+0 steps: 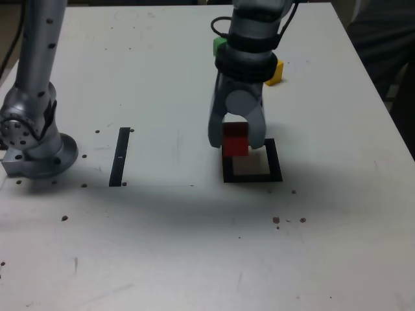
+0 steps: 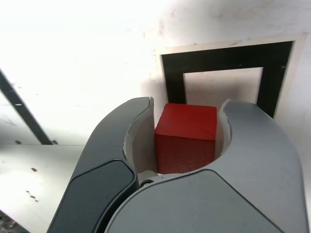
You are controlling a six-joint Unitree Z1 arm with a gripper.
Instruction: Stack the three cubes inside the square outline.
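White and a little stained, the bench [image 1: 194, 246] carries all the things of this work. My hand [image 1: 236, 139] is closed tight on the red cube [image 2: 186, 137], one jaw on each of two opposite faces, and the cube sits deep between them. It hangs in the air, not yet resting on anything.

What matters now is the square outline [image 2: 174, 77]. It lies just under and a little ahead of my hand; in the wrist view the pale centre [image 2: 221, 86] shows beyond the top edge of the cube. In the exterior view the cube seems to hang over the far left corner of the border, so I judge that I must go a bit forward before I lower it.

Behind my hand, well apart, wait the green cube [image 1: 220, 45] and the yellow cube [image 1: 275, 72], both partly hidden by my wrist.
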